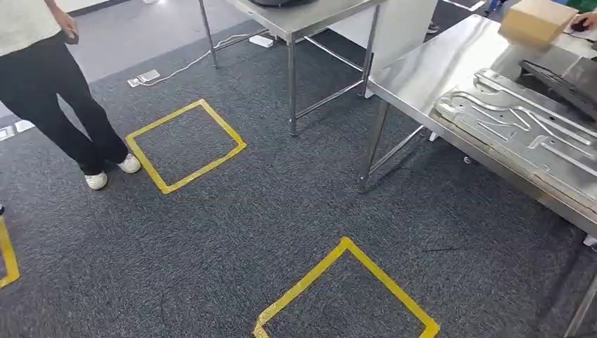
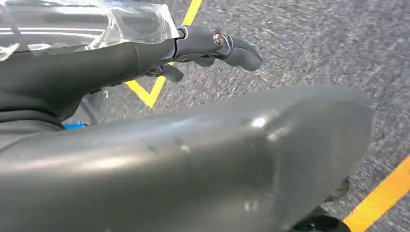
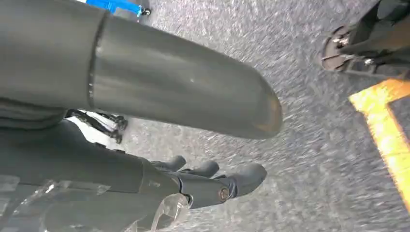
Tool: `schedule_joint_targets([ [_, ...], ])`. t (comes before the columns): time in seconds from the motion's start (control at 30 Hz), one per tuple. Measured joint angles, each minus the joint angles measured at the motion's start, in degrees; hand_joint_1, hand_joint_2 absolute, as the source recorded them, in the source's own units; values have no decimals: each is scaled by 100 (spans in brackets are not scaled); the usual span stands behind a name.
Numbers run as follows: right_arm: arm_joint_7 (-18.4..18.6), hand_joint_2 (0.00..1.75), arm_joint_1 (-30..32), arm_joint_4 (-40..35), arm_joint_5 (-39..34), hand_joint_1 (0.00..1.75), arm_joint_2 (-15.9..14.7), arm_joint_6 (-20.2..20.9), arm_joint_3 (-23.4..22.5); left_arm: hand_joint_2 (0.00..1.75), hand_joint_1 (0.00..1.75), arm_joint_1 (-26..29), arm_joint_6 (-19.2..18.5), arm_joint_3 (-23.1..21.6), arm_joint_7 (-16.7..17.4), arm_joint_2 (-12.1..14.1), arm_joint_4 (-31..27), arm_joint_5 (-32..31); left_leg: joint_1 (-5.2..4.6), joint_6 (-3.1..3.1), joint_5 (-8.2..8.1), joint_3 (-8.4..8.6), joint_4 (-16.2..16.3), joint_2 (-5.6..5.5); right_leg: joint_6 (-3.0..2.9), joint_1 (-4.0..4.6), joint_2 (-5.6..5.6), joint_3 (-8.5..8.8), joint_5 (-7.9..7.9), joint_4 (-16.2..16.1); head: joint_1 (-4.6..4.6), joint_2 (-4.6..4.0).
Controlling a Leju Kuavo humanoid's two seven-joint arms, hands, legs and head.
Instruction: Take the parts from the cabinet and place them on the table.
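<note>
A silver stamped metal part [image 1: 521,130] lies flat on the steel table [image 1: 429,70] at the right in the head view. Beside it, farther back, rests a dark part [image 1: 560,81]. My left hand [image 2: 121,58] hangs over the grey carpet with its fingers [image 2: 217,46] stretched out and nothing in it. My right hand [image 3: 121,169] also hangs above the carpet, its fingers [image 3: 212,181] extended and empty.
A cardboard box [image 1: 536,20] stands at the table's far end, near a person's hand [image 1: 584,24]. A second steel table [image 1: 303,17] stands behind. A person in black trousers [image 1: 49,84] stands at the left. Yellow tape squares [image 1: 184,144] [image 1: 345,292] mark the carpet; a power strip [image 1: 144,76] lies there.
</note>
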Motion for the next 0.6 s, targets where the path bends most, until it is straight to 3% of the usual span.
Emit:
schedule_joint_targets([
  [0.03, 0, 0, 0, 0, -9, 0, 0, 0, -2, 0, 0, 5, -2, 18, 4, 0, 0, 2, 3, -3, -2, 11, 6, -81, 1, -4, 3, 52, 206, -208, 0, 0],
  [0.1, -2, 0, 0, 0, -24, 0, -2, 0, -2, 0, 0, 5, 0, 31, 55, 0, 0, 13, 22, -41, -26, 45, 22, -261, 4, -39, 97, 483, 808, -1241, 0, 0],
  [0.13, -2, 0, 21, 0, -35, 0, -4, 0, -2, 0, 0, 8, 2, 39, 57, 0, 0, 37, 21, -75, -44, 39, 36, -331, 20, -85, 368, 681, 983, -1728, 0, 0],
  [0.17, -7, 0, 32, 2, -35, 0, -4, 13, -2, 0, 0, 0, 9, 48, 57, 0, 0, 55, -16, -120, -69, 19, 77, -388, -4, -55, 436, 697, 933, -1788, 0, 0],
  [0.2, -11, 0, 26, 2, -33, 0, -4, 39, -2, 0, 0, -1, 33, 59, 55, 2, 0, 74, -13, -142, -62, 3, 73, -422, -50, -74, 366, 686, 948, -1786, 2, 0],
  [0.27, -7, 0, -24, 2, -31, 0, -2, 61, -2, 0, 0, 22, 52, 72, 35, 2, 0, 112, 23, -196, -35, -14, 39, -500, -124, -12, 271, 693, 947, -1778, -13, 0],
  [0.3, 0, 0, -42, 2, -31, 0, 15, 79, -2, 0, 0, 30, 52, 76, 6, 4, 0, 116, 43, -219, -49, -20, 62, -547, -179, -42, 196, 700, 970, -1802, -13, 0],
  [0.33, 0, 0, -43, 2, -35, 0, 18, 98, -2, 0, 0, 38, 61, 85, -37, 7, 0, 118, 35, -238, -121, -44, 173, -322, -204, -32, 133, 715, 973, -1804, -15, 0],
  [0.37, 9, 0, -30, 2, -46, 0, 17, 118, -4, 0, 0, 25, 92, 96, -74, 7, 0, 131, 13, -264, -298, -192, 452, -63, -245, -24, 71, 719, 960, -1804, -26, 0],
  [0.4, 7, 0, -4, 2, -50, 0, 18, 140, -2, 0, 0, 5, 125, 116, -98, 7, 0, 144, 24, -294, -525, -407, 895, 68, -272, -5, -4, 721, 952, -1804, -24, 0],
  [0.47, 9, 0, 15, 2, -50, 0, 33, 188, -2, 0, 0, -13, 177, 160, -144, 7, 0, 173, 24, -321, -953, -928, 1951, 170, -299, 23, -173, 724, 931, -1803, -26, 0],
  [0.5, 9, 0, 17, 4, -50, 0, 35, 199, 0, 0, 0, -7, 190, 177, -149, 7, 0, 192, 23, -319, -978, -1045, 2171, 177, -307, 35, -233, 727, 923, -1803, -24, 0],
  [0.53, 9, 0, 16, 4, -50, 0, 44, 201, 0, 0, 0, 5, 208, 190, -173, 9, 0, 201, 22, -299, -833, -995, 2048, 181, -316, 43, -292, 740, 915, -1803, -24, 0],
  [0.57, 9, 0, 10, 4, -59, 0, 61, 201, 0, 0, 0, 11, 240, 210, -229, 17, 0, 201, 8, -254, -607, -789, 1665, 197, -315, 57, -347, 758, 902, -1803, -24, 0],
  [0.6, 11, 0, 4, 4, -74, 0, 77, 201, 2, 0, 0, 6, 267, 221, -284, 31, 0, 195, -19, -189, -341, -480, 1062, 275, -316, 75, -410, 783, 887, -1804, -24, 0],
])
